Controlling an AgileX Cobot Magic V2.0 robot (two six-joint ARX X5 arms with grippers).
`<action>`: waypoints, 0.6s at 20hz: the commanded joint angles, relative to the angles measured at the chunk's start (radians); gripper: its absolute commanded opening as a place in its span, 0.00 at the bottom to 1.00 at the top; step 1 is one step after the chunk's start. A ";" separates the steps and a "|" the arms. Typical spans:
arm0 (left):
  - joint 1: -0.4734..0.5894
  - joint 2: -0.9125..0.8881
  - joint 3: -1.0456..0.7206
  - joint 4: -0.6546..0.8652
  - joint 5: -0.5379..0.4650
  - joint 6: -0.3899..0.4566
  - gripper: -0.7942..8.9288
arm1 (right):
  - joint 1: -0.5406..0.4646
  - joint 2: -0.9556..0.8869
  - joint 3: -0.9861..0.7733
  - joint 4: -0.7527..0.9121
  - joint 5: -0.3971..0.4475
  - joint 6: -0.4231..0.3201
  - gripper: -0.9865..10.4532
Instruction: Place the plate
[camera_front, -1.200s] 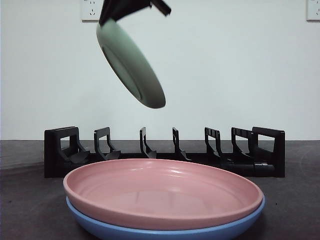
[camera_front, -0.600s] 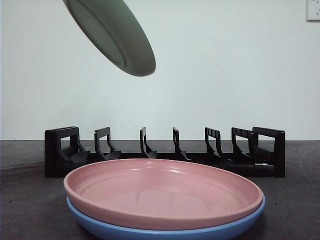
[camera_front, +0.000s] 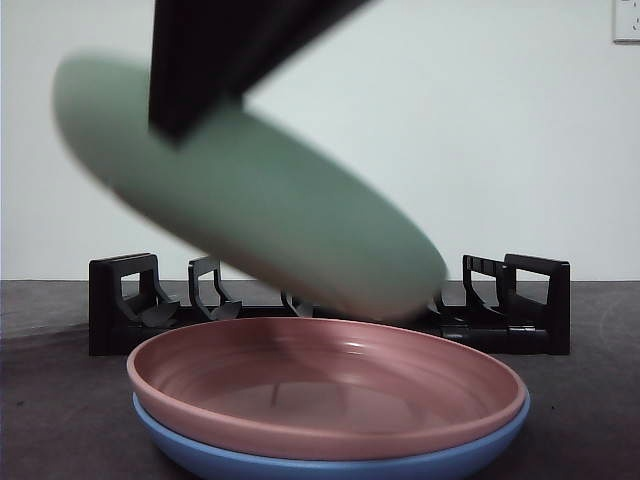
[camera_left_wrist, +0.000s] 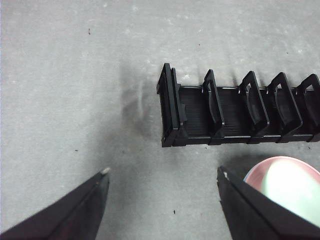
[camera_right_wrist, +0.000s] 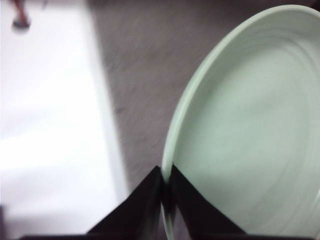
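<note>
A pale green plate (camera_front: 260, 220) hangs tilted and blurred just above the pink plate (camera_front: 330, 385), which is stacked on a blue plate (camera_front: 330, 462) at the table's front. My right gripper (camera_right_wrist: 166, 187) is shut on the green plate's (camera_right_wrist: 250, 130) rim; in the front view it is the dark mass (camera_front: 215, 55) coming from the top. The left gripper (camera_left_wrist: 162, 175) is open with nothing between its jaws, above bare table by the left end of the black plate rack (camera_left_wrist: 235, 110). A part of the green plate (camera_left_wrist: 290, 192) shows in the left wrist view over the pink one.
The black slotted rack (camera_front: 130, 300) runs across the table behind the stacked plates, its slots holding nothing. A white wall stands behind it, with a socket (camera_front: 627, 20) at the top right.
The green plate has swung down and toward the camera, from high at the upper left to just above the pink plate. It is now large and blurred with motion.
</note>
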 joint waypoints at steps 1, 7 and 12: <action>-0.002 0.006 0.016 0.010 -0.003 -0.008 0.44 | 0.021 0.023 -0.024 0.031 0.029 -0.013 0.10; -0.002 0.006 0.016 0.011 -0.003 -0.008 0.44 | -0.014 0.118 -0.034 0.035 0.020 -0.014 0.10; -0.002 0.006 0.016 0.015 -0.003 -0.006 0.44 | -0.035 0.173 -0.034 0.029 0.009 -0.014 0.10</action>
